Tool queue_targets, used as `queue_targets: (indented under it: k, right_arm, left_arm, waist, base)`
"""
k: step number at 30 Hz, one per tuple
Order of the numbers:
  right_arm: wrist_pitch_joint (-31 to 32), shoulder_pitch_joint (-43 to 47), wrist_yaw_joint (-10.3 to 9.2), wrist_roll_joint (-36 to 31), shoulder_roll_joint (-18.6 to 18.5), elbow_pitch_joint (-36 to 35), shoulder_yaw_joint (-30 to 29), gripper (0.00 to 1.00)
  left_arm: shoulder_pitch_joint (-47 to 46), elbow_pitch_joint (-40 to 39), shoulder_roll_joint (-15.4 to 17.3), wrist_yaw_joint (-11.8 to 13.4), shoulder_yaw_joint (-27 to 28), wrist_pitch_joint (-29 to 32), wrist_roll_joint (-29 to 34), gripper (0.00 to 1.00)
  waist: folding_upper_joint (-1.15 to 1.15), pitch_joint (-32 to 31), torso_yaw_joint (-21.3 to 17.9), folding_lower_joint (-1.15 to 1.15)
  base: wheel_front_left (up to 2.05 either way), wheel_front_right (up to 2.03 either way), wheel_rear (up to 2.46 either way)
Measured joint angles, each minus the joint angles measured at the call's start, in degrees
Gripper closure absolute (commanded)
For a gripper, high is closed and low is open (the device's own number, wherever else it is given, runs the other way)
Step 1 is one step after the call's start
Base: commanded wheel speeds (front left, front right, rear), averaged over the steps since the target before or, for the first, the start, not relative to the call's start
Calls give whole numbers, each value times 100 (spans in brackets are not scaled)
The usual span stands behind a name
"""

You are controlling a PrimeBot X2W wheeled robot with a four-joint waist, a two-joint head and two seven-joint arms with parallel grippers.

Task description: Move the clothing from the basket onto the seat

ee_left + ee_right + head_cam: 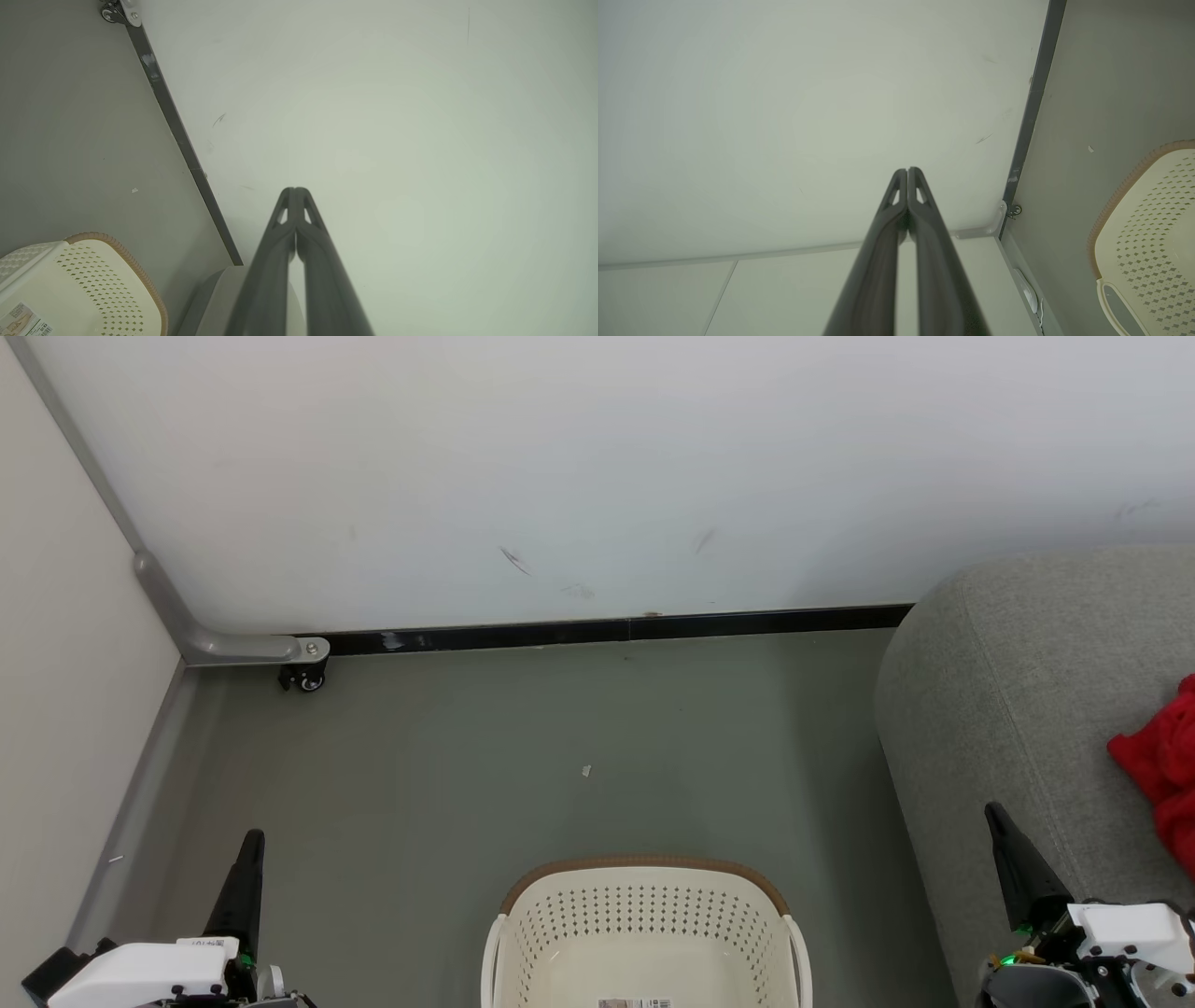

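Note:
The cream-white basket (pixel 644 933) with its brown rim stands on the floor at the bottom middle of the head view; what shows of its inside holds only a label. Red clothing (pixel 1162 770) lies on the light-grey seat (pixel 1018 700) at the right edge. My left gripper (pixel 250 845) points up at the lower left, shut and holding nothing. My right gripper (pixel 997 817) rises at the lower right in front of the seat, also shut and holding nothing. The left wrist view shows the left gripper (pixel 295 190) against the wall, with the basket (pixel 93 284) at lower left. The right gripper (pixel 907 170) and basket (pixel 1148 224) appear in the right wrist view.
A white wall with a black baseboard (pixel 607 632) runs across the back. A grey panel foot with a small caster (pixel 303 677) sits at the left corner beside a pale side panel (pixel 65 691). Grey floor (pixel 523 756) spreads between wall, basket and seat.

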Motion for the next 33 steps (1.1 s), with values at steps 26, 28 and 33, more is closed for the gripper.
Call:
queue_targets:
  k: [26, 28, 33]
  right_arm:
    - [15, -1, 0, -1, 2, 3, -16, 100]
    - [15, -1, 0, -1, 2, 3, -18, 100]
    - [16, -1, 0, -1, 3, 3, -20, 100]
  left_arm:
    - [0, -18, 0, 0, -3, 0, 0, 100]
    - [0, -18, 0, 0, -4, 0, 0, 100]
    - [0, -20, 0, 0, -4, 0, -1, 100]
  waist:
    - [0, 1, 0, 0]
    - [0, 1, 0, 0]
    - [0, 1, 0, -1]
  base:
    - [0, 0, 0]
    - [0, 0, 0]
    - [0, 0, 0]
